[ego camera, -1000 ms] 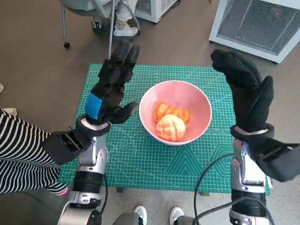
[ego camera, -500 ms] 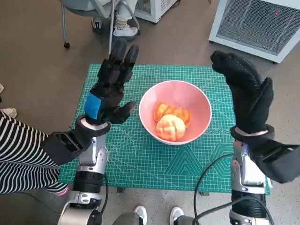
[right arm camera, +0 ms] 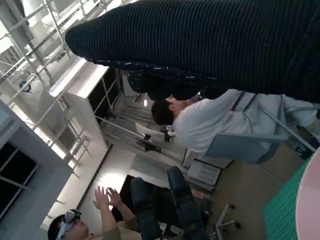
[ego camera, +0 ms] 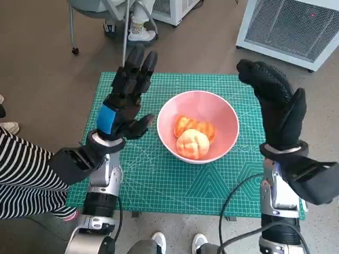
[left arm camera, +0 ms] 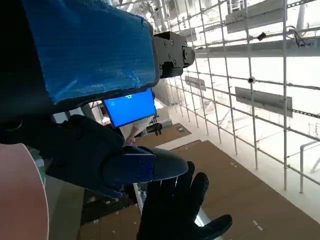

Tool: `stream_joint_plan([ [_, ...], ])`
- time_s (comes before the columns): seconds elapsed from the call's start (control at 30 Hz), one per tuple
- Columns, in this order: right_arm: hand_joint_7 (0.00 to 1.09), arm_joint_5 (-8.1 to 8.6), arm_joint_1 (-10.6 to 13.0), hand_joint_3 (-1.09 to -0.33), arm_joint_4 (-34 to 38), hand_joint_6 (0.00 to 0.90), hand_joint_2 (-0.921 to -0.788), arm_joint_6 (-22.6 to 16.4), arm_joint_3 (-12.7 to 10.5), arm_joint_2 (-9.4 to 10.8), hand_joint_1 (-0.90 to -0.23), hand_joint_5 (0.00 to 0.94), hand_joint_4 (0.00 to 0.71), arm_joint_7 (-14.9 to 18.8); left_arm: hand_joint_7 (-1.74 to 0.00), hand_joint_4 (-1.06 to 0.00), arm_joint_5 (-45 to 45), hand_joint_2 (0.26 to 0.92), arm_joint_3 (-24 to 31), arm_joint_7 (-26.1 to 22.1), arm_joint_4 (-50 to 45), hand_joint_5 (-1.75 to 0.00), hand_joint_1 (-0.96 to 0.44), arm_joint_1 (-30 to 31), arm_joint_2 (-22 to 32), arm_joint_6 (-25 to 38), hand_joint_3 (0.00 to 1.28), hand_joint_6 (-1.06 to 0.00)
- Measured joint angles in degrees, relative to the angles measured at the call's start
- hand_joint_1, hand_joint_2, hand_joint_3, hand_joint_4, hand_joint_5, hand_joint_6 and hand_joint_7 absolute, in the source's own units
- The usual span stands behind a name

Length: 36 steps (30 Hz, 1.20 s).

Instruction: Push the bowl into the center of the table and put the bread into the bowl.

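At the far left of the head view we see a striped sleeve of a person beside the table. Next comes our left hand, raised above the green cutting mat with its fingers spread and holding nothing; its blue tape faces up. Just to its right, and apart from it, sits the pink bowl near the middle of the mat, with two pieces of bread inside: an orange-striped bread toward the back and a pale round bun in front, touching each other. Further right our right hand, in the knitted glove, is lifted over the mat's right edge, fingers extended and empty. Beyond it, on the floor, stands a white vented unit. In the right wrist view a seated person appears, though the picture is turned and we cannot place them surely.
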Motion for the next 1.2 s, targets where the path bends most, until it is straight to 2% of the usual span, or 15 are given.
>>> stream_joint_plan([
  [0.27,0.41,0.61,-0.10,-0.689,0.66,0.123,-0.921,-0.33,-0.19,0.00,-0.689,0.000,0.202,0.19,-0.13,-0.01,0.00,0.921,0.04,-0.06,1.46,-0.01,-0.67,-1.11,0.00,-0.56,0.41,0.00],
  [1.2,0.39,0.64,-0.15,-0.693,1.42,0.111,-0.921,-2.07,-0.90,-0.04,-0.687,0.002,0.207,0.38,-0.12,-0.02,-0.44,0.921,0.01,-1.29,2.88,-0.01,-0.65,-1.66,-0.06,-1.03,0.40,0.00],
])
